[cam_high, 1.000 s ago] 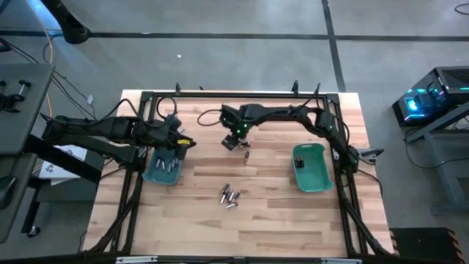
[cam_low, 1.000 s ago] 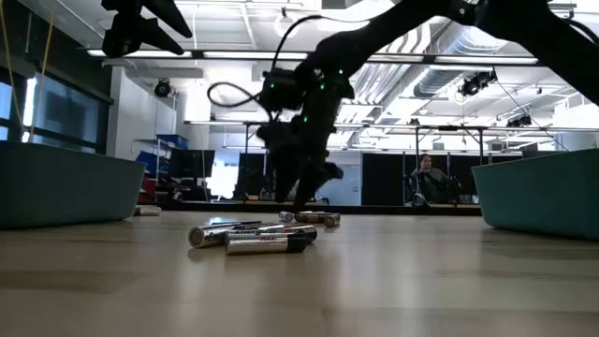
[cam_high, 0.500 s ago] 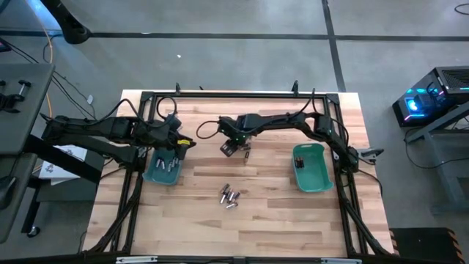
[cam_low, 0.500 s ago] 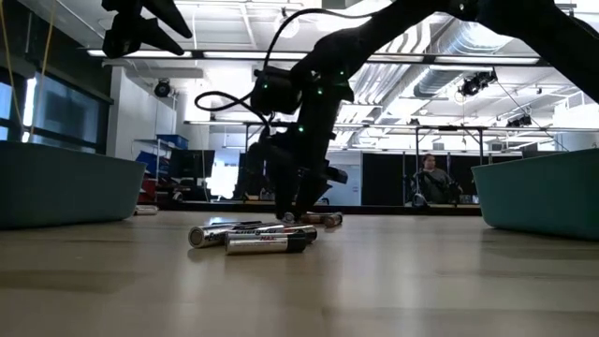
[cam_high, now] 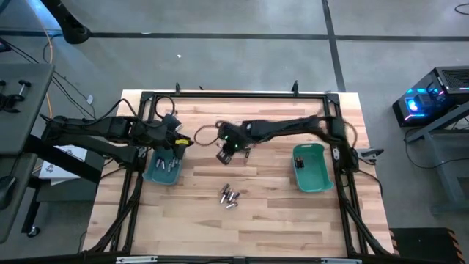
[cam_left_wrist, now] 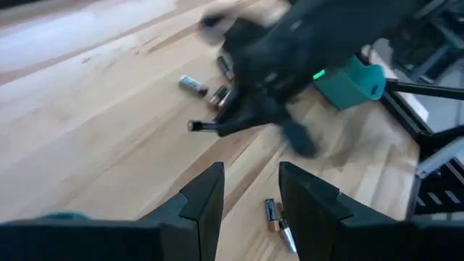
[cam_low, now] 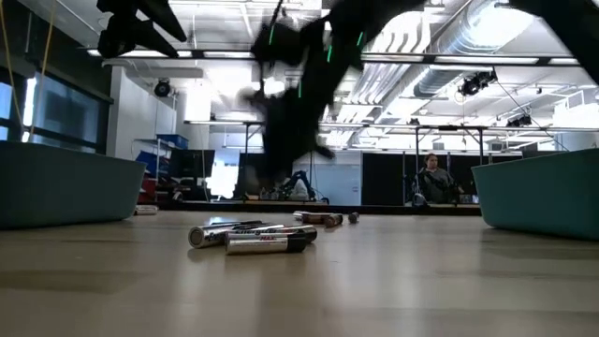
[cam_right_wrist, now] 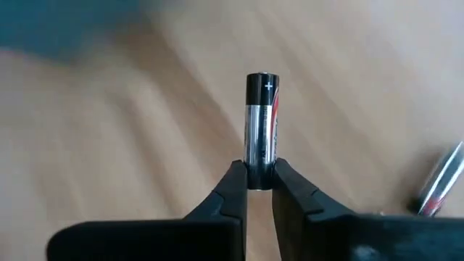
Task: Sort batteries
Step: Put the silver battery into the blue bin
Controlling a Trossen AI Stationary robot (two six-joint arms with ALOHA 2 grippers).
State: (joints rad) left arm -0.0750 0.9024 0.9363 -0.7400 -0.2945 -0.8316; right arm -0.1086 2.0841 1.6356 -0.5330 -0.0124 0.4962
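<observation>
Though blurred overhead, right gripper (cam_right_wrist: 259, 181) pinches silvery battery (cam_right_wrist: 261, 130).

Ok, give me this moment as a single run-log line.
right gripper: shut on battery, lifted above table | left gripper: over left bin, open, empty | loose batteries: table centre

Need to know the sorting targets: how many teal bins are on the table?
2. One teal bin sits at the table's left side under the left gripper; the other teal bin sits at the right side. None appears hidden.
</observation>
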